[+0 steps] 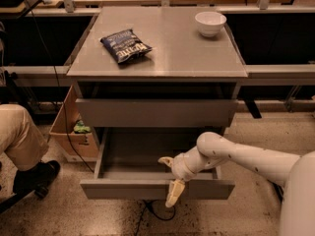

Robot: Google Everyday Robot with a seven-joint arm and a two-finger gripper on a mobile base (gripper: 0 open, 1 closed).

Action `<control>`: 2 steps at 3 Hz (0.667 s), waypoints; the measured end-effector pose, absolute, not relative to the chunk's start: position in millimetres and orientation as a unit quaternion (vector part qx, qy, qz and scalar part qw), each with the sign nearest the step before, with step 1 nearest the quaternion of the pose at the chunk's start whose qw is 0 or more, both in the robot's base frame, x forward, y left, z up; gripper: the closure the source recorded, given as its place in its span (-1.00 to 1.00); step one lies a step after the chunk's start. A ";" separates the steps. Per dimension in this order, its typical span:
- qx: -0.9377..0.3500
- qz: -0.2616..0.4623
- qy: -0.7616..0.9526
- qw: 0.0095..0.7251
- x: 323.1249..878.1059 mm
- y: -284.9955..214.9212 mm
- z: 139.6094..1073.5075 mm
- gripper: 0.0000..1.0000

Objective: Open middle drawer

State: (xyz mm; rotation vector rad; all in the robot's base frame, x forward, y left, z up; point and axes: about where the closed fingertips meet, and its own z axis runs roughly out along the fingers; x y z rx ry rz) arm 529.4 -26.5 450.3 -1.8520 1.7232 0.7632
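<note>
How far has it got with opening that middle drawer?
Mostly done: the middle drawer is pulled well out, its grey tray showing. In hand: the gripper sits at the front panel, fingers spread across its top edge. Left: just moving the gripper clear.

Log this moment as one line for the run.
task: open middle drawer | middle drawer: pulled out | pincer: open, astride its front panel, right of centre | cabinet top: chip bag, white bowl
</note>
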 end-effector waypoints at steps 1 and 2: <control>-0.684 0.294 0.627 0.228 520.1 -21.1 452.4 -1.00; -0.684 0.311 0.626 0.207 507.6 -17.8 446.7 -0.67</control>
